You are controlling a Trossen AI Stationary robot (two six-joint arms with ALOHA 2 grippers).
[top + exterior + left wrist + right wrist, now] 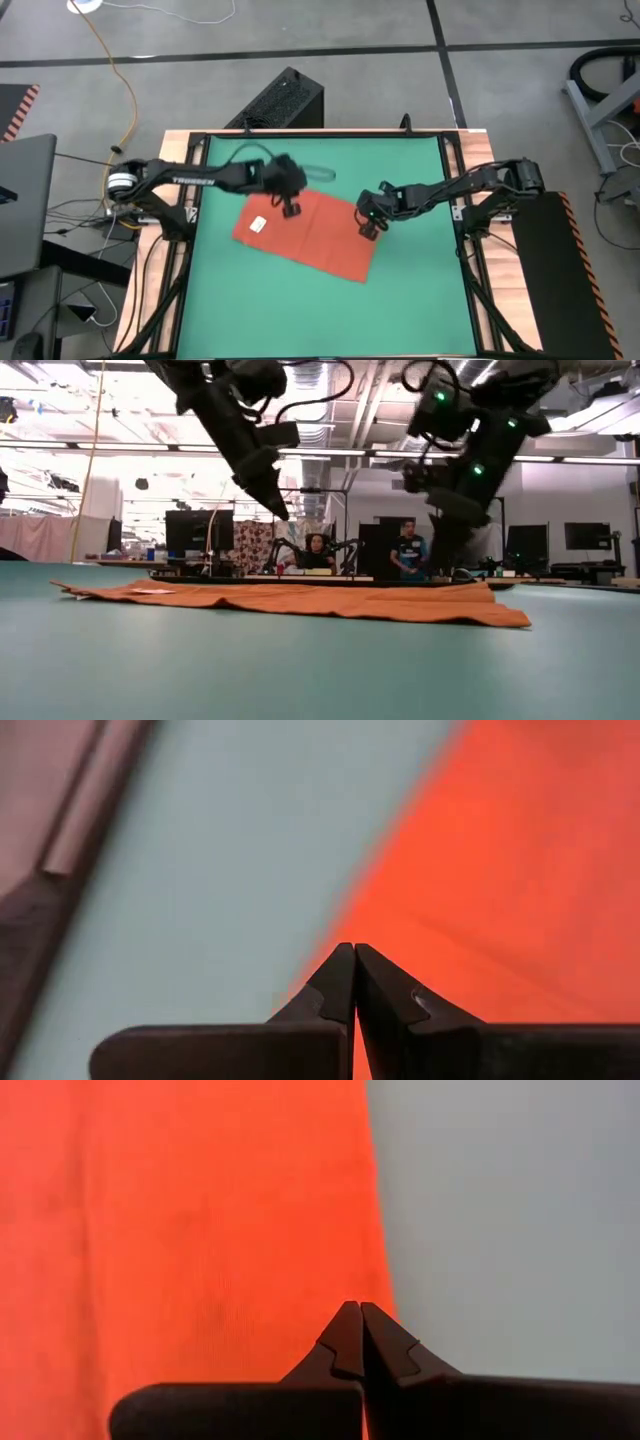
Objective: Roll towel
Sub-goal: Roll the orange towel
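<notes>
Directly beneath both closed claws, towel (310, 235) flat.

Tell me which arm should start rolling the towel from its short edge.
Probably the right. The right gripper, shut, hovers over the towel's far long edge, near its right-hand end. The left gripper, also shut, hangs over the far long edge, away from either end.
</notes>
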